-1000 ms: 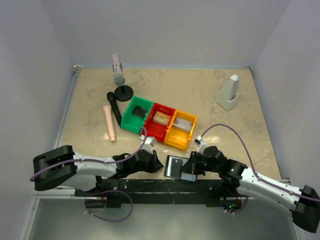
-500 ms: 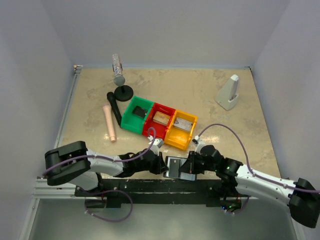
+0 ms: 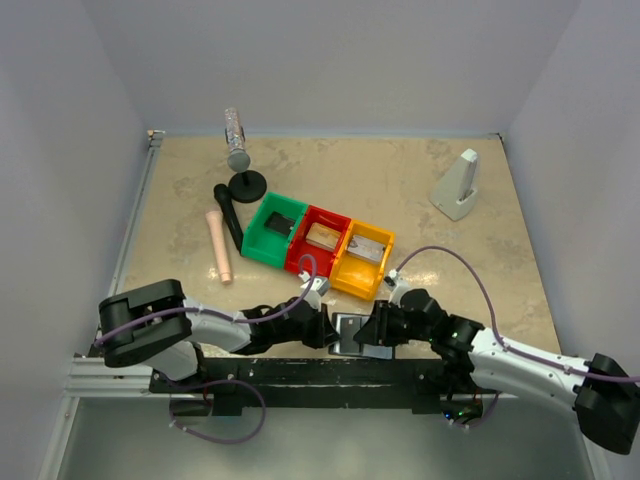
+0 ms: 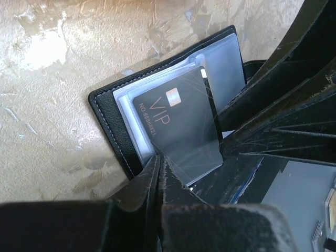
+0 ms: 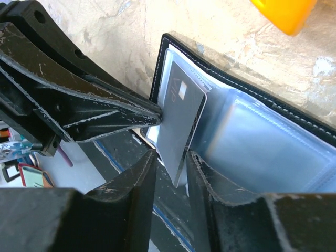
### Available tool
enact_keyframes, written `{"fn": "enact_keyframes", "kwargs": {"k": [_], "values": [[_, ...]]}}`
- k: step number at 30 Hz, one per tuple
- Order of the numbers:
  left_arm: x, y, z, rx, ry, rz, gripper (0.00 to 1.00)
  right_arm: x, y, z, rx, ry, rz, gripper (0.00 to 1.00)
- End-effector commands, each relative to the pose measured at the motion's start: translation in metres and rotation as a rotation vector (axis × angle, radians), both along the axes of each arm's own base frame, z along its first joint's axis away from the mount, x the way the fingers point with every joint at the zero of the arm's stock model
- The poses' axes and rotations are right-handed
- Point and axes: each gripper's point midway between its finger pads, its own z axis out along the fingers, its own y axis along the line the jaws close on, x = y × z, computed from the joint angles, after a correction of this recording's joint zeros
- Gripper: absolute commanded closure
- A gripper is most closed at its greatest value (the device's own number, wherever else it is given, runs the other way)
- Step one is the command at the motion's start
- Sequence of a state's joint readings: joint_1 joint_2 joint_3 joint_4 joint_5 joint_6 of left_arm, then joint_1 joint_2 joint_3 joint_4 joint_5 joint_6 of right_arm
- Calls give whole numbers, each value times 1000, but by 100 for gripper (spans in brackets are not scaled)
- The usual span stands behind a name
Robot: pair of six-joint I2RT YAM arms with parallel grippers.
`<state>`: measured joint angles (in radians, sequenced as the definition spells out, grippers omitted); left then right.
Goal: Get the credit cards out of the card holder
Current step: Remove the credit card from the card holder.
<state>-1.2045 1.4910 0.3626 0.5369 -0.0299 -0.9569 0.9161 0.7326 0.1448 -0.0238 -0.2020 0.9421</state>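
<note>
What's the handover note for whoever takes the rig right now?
Left gripper: fingers shut on an edge of the VIP card.
Right gripper: fingers open, that card's lower edge between them.
Card holder: open on the table, near edge, between both arms.
Done: VIP card partly out of its sleeve.
Left: pull it clear; glare hides whether other sleeves hold cards.

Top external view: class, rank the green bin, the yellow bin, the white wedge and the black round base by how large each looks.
1. Green bin and yellow bin: they look about alike, so I won't rank one over the other.
2. White wedge.
3. Black round base, the smallest.
</note>
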Motion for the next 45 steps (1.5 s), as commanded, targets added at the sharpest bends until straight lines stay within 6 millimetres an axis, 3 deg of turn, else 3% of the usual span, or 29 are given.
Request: {"fn": "enact_keyframes", "kwargs": {"k": [1,25,35,45], "values": [[2,-7,1,-27,-2,-5,99,9,19,28,104,-51,16,65],[-4,-10,0,-65,3,-41,100,5,45,42,170,-28,125,64],[5,16,-23,50,49,70,100,2,28,50,135,-67,105,67],[6,19,-27,68,65,83,100,0,24,53,138,-70,101,70]]}}
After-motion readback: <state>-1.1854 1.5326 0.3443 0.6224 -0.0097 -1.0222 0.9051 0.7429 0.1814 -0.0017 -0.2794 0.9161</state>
